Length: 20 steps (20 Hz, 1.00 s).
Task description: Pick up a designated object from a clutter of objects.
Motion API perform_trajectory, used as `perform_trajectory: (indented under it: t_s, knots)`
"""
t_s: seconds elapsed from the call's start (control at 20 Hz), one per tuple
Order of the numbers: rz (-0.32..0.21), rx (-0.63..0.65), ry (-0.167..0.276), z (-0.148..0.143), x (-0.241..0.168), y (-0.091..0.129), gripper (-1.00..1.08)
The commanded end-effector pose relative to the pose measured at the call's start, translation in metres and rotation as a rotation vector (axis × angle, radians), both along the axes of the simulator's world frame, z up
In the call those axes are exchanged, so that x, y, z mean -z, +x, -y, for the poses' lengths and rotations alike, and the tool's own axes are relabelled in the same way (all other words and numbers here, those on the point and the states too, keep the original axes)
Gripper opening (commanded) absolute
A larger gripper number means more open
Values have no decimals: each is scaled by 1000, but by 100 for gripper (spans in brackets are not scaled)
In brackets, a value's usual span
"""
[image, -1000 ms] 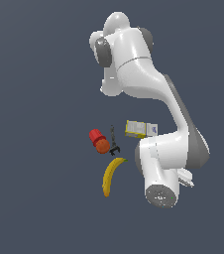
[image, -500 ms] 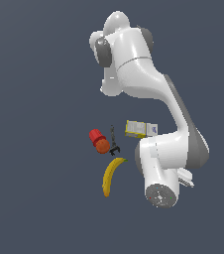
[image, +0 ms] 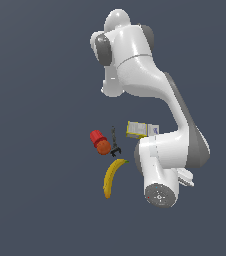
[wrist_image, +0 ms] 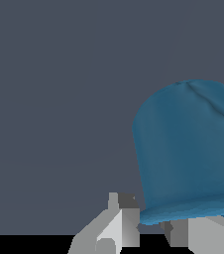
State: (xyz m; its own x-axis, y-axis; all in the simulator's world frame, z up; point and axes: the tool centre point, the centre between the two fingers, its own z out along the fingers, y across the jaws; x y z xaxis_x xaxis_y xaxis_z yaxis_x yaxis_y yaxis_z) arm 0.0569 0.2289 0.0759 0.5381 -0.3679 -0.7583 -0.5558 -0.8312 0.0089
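The designated object, a bright-blue cup (wrist_image: 191, 154), fills one side of the wrist view, very close to the camera. Its thick rim runs into the narrow gap between my two grey fingers (wrist_image: 121, 218). My gripper (wrist_image: 150, 225) is shut on the wall of the cup. In the exterior view the bent arm (image: 160, 192) hides both the gripper and the cup. The rest of the clutter lies to the exterior view's left of the arm: a red cup (image: 97, 136), an orange ball (image: 103, 146), a black clamp tool (image: 114, 144), a yellow banana (image: 111, 176) and a yellow-and-white box (image: 139, 130).
The surface is plain dark grey all around. The arm's large white links (image: 135, 75) rise over the box and the far side of the clutter.
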Motion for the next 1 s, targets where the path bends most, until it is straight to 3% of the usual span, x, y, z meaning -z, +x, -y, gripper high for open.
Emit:
perform_trajectory:
  t_s: [0.0, 0.45, 0.95]
  knots:
    - [2, 1, 0, 6, -5, -1, -100]
    - [2, 3, 0, 44, -35, -17, -100]
    - [1, 5, 1, 125, -102, -52, -100]
